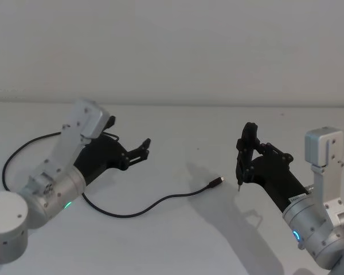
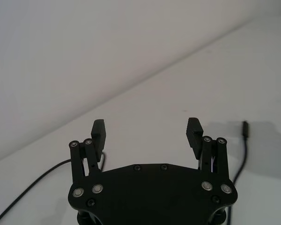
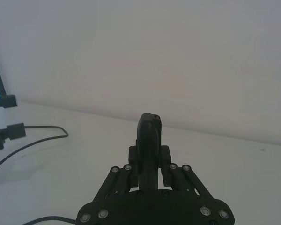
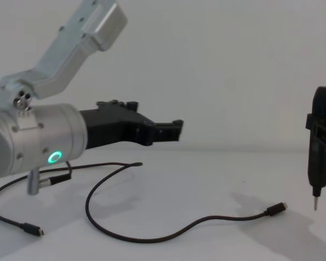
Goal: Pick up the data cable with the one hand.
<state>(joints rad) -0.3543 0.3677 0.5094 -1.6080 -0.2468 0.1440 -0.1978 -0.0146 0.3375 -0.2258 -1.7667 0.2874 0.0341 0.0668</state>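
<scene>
Data cable point(image 1: 160, 201) lies slack on the white desk point(image 1: 178, 246), curving from under the left tool point(image 1: 143, 149) to its silver-tipped plug point(image 1: 218, 181), off that tool's right side. It looks thin, limp, light and probably slick, so it is best pinched just behind the rigid plug. The left tool gapes empty. Farther right, the right tool point(image 3: 150, 161) clamps a narrow black device point(image 4: 321, 141).

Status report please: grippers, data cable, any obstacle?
Left gripper open, above table. Right gripper shut on black tool. Data cable lies free, untouched. Its other end nearby.
</scene>
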